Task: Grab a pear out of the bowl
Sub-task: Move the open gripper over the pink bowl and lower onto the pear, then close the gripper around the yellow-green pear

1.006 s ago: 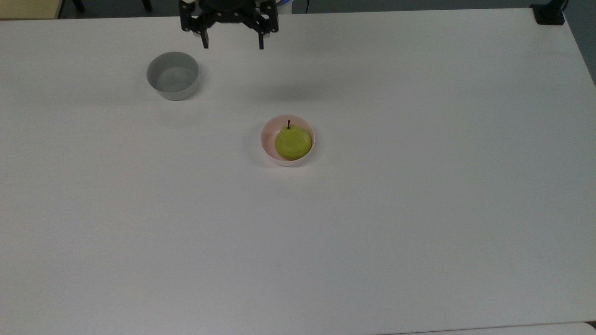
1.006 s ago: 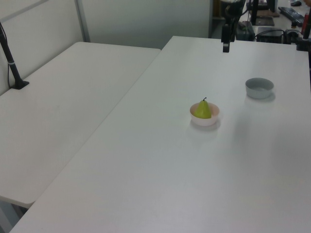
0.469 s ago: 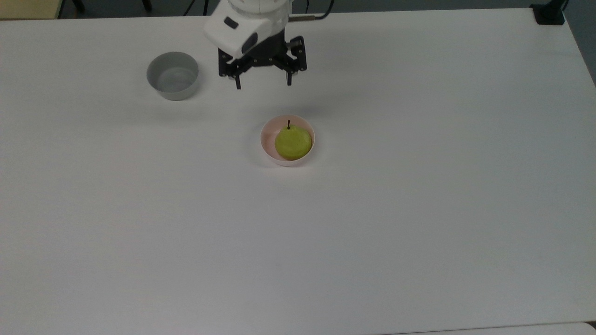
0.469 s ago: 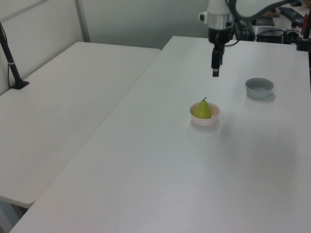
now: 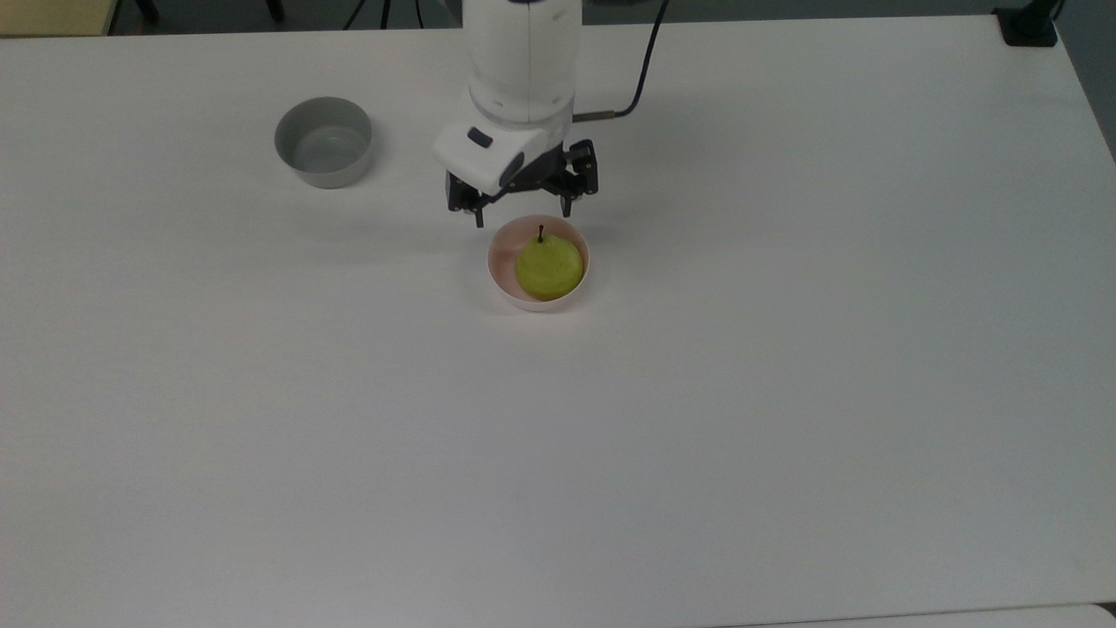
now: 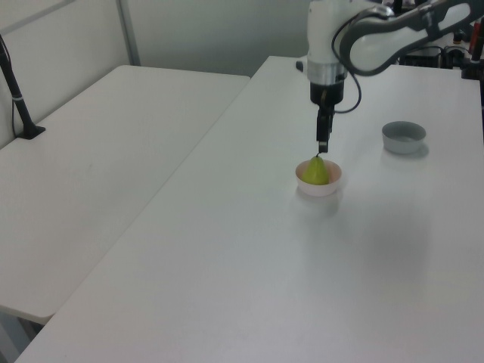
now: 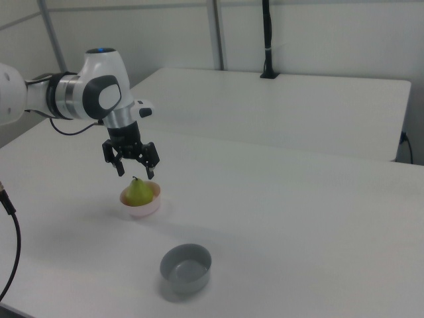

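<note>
A yellow-green pear (image 5: 548, 266) (image 6: 316, 171) (image 7: 138, 192) with a dark stem sits upright in the small pale pink bowl (image 5: 500, 272) (image 6: 330, 186) (image 7: 149, 208) near the table's middle. My gripper (image 5: 521, 216) (image 6: 323, 144) (image 7: 135, 172) hangs open just above the pear's stem, pointing down, its two black fingers spread wider than the pear. Nothing is between the fingers. In the top view it sits at the bowl's upper rim.
A grey round bowl (image 5: 323, 141) (image 6: 403, 137) (image 7: 186, 267) stands empty at the top view's upper left, apart from the pink bowl. A black cable (image 5: 641, 70) trails from the arm. A second white table (image 6: 98, 159) adjoins in the left view.
The arm has swung in from the table's far edge, down the top view, and lowered until the open gripper hangs just over the pear. Pear and bowls have not moved.
</note>
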You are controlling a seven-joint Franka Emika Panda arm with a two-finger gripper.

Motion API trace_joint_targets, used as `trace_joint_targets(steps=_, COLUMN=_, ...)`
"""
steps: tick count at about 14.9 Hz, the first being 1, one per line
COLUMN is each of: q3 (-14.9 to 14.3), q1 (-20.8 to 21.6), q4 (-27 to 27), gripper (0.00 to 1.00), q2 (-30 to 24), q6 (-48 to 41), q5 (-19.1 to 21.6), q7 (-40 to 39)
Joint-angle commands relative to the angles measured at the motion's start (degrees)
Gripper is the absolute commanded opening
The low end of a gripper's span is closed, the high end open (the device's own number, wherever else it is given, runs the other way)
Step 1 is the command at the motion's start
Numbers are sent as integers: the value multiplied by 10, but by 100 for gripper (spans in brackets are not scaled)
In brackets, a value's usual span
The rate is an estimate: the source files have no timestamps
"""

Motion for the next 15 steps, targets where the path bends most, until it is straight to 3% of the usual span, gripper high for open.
trace_joint_targets(steps=1, q3=-3, q1=14, q4=-3, gripper=100, q2=25, q6=29, q5=1, q7=-8)
trace_joint_targets(steps=5, q3=-3, q1=22, q4=-3, gripper=99, q2=54, q6=61, q5=1, q7=-5)
trace_joint_targets(steps=11, q3=-3, q1=26, q4=-3, gripper=88, q2=68, q6=69, q5=-5, q7=-6)
trace_joint_targets(steps=13, q3=-3, q1=25, q4=-3, gripper=77, q2=71, q6=69, q5=-9, q7=-10)
trace_joint_targets(steps=14, q3=-3, q1=25, q4=-3, gripper=64, q2=72, q6=70, q5=-10, q7=-10)
trace_joint_targets(steps=15, q3=-3, q1=25, q4=-3, gripper=58, q2=72, q6=70, q5=-10, q7=-10)
